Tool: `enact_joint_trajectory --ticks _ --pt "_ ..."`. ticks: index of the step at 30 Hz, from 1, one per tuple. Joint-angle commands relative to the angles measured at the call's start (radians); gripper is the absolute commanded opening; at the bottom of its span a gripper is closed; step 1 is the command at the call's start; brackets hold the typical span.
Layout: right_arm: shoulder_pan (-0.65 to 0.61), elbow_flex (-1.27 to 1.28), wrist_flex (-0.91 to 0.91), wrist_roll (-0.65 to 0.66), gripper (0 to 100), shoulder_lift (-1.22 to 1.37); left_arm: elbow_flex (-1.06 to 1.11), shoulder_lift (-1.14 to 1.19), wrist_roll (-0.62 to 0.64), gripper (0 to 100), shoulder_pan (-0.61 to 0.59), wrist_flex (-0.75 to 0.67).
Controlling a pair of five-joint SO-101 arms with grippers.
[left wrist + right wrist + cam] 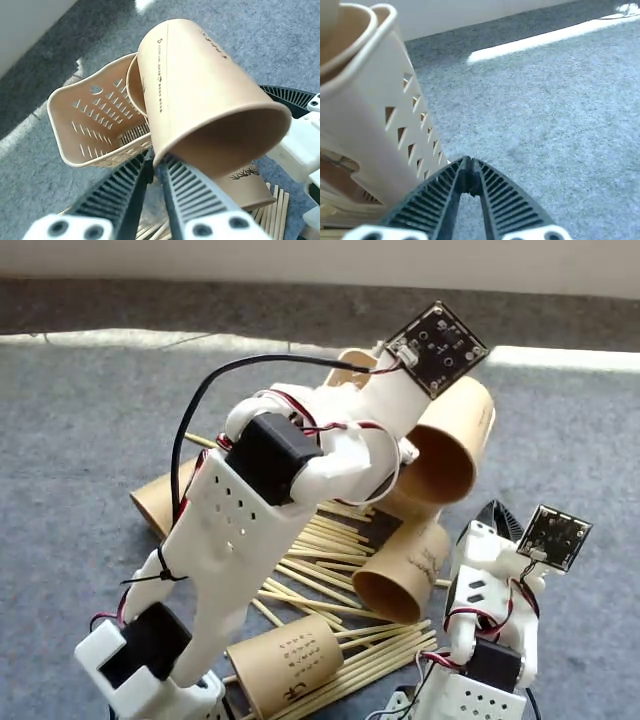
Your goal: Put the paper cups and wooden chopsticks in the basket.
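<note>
- Your left gripper (156, 162) is clenched on the rim of a paper cup (210, 95). One jaw is inside the mouth and one is outside.
- In the high view that held cup sits at 2 o'clock from centre. It is off the mat and tipped on its side, with the mouth facing back toward the arm.
- The basket (90, 125) is just to the left of the held cup, at 12 o'clock in the high view and mostly behind the left arm. You can't tell whether the cup touches it.
- A second cup (134, 82) already sits inside the basket, with its rim showing above the wall.
- Your right gripper (470, 175) is clenched on nothing, with its jaw tips meeting. It hangs at 4 o'clock in the high view, right beside the basket's slotted wall.
- The chopsticks (330, 585) are fanned out flat on the grey mat (80, 420), from centre down to 5 o'clock.
- Three loose cups lie on their sides among the chopsticks:
  - the centre cup (405, 565) is at 4 o'clock, with its mouth toward 7 o'clock
  - the near cup (290, 665) is at 6 o'clock and rests on the sticks
  - the far-left cup (160, 502) is at 9 o'clock, partly under the left arm
</note>
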Motion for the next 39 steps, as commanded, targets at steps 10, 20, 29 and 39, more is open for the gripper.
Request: enact_joint_trajectory --ticks 10,20,29,39 --pt "0.008 -0.002 -0.025 -0.009 1.0 -0.005 -0.039 -0.005 0.141 25 -0.058 -0.181" --pt "0.007 -0.002 -0.025 -0.009 1.0 -0.005 0.007 0.077 0.169 25 -0.117 -0.356" --pt "0.007 -0.002 -0.025 -0.009 1.0 -0.005 0.007 0.174 0.170 25 -0.157 -0.471" --pt "0.007 -0.002 -0.025 -0.009 1.0 -0.005 0.007 0.171 0.170 25 -0.159 -0.502"
